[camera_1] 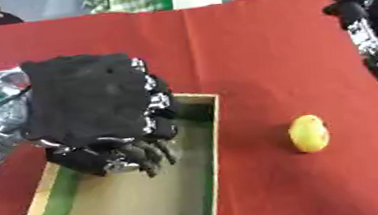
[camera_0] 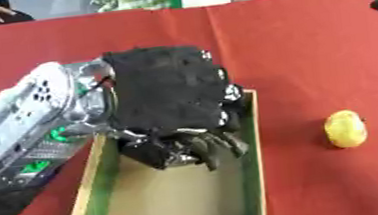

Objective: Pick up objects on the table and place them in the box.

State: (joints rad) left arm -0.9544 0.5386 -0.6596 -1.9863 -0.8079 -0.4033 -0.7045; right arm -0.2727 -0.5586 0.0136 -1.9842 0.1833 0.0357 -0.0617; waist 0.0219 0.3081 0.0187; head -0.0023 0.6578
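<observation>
The left hand (camera_0: 171,106) hangs over the box (camera_1: 213,177), fingers curled downward with nothing visible in them. The lemon (camera_1: 308,133) lies on the red desk (camera_0: 309,41) right of the box, likely the next pick. The right hand (camera_1: 369,25) hovers beyond it, fingers relaxed, and would need to descend.

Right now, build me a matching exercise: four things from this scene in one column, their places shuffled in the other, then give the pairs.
Things:
1. left hand
2. right hand
3. yellow object
4. box

Places:
A. on the red cloth, right of the box
B. at the upper right edge, above the cloth
C. over the box, fingers pointing down
D. on the red cloth, under the left hand

Pairs: 1-C, 2-B, 3-A, 4-D
</observation>
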